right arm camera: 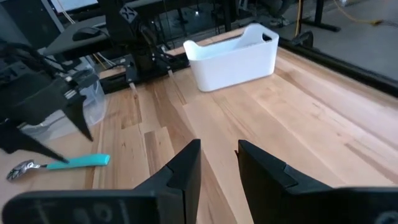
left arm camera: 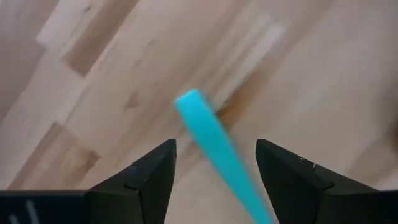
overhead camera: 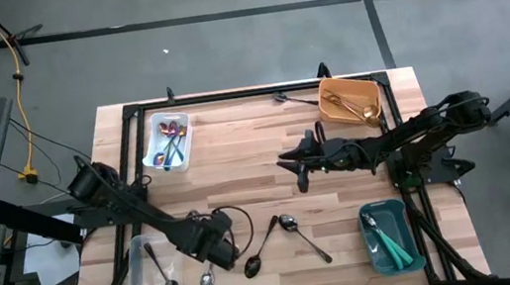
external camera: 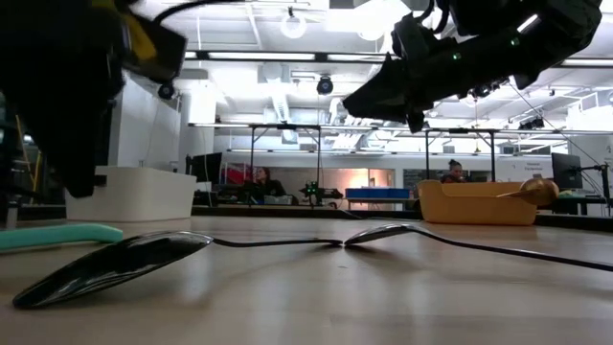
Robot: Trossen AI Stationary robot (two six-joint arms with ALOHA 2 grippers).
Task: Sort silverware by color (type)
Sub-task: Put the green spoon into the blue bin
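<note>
Left gripper (left arm camera: 214, 171) is standing about half open over the teal spoon (left arm camera: 214, 146), its two fingers (left arm camera: 149, 174) flanking the teal handle without touching it, nothing pinched. That spoon is lying flat on the table (overhead camera: 267, 156) near the front edge, bowl toward the clear bin (overhead camera: 139, 272), just beside a black spoon (overhead camera: 258, 252) and a silver spoon (overhead camera: 300, 233). In the left wrist view the handle is running diagonally between the fingers, not square to them. Judgement: the step in hand is a pick of this spoon for the teal bin (overhead camera: 388, 236) at the front right, which is already holding teal-handled pieces. Doing it well is calling for turning the wrist until the fingers face the handle's flat sides, lowering until the tips are meeting the wood, and closing on the mid-handle. A grip near the handle's end is risking a swing or a drop. Right gripper (right arm camera: 217, 165) is hovering above mid-table, fingers parted narrowly and holding nothing. Elsewhere, the white bin (overhead camera: 170, 139) is holding rainbow pieces, the tan bin (overhead camera: 349, 101) gold ones, and the clear bin a black spoon.
</note>
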